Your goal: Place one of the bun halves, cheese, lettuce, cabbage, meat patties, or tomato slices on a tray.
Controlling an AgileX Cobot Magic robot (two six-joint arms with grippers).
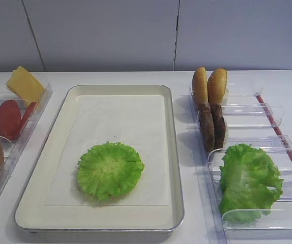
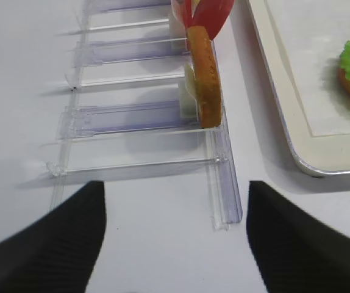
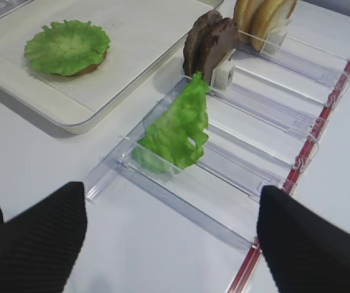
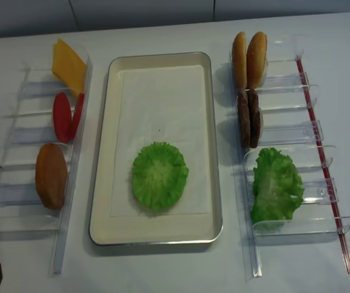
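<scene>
Lettuce (image 1: 110, 169) lies flat on the tray (image 1: 174, 152), lower middle of the paper liner; both wrist views show a brown edge peeking out under it, likely a bun half beneath. So the stack looks started, and the next ingredient is my guess for the coming step.

Right claw (image 3: 169, 238) hangs well above the tabletop (image 3: 35, 165) at the near end of the right bin rack (image 3: 272, 116), fingers spread wide, nothing between them. Straight ahead of it: the lettuce clump (image 3: 178, 128) standing in its slot, then the meat patties (image 3: 210, 44) upright on edge, then the bun halves (image 3: 263, 15) farthest. Patties' flat faces run along the rack, so a pinch must come across their thin width. The tray sits to that claw's left.

Left claw (image 2: 175, 238) is also wide and empty, at the near end of the left rack, with an upright bun half (image 2: 204, 79) and tomato slices (image 2: 202, 12) ahead. Cheese (image 1: 25, 84) is at the far end.

Right arm is nearer the patties; left is nearer tomato and cheese.
</scene>
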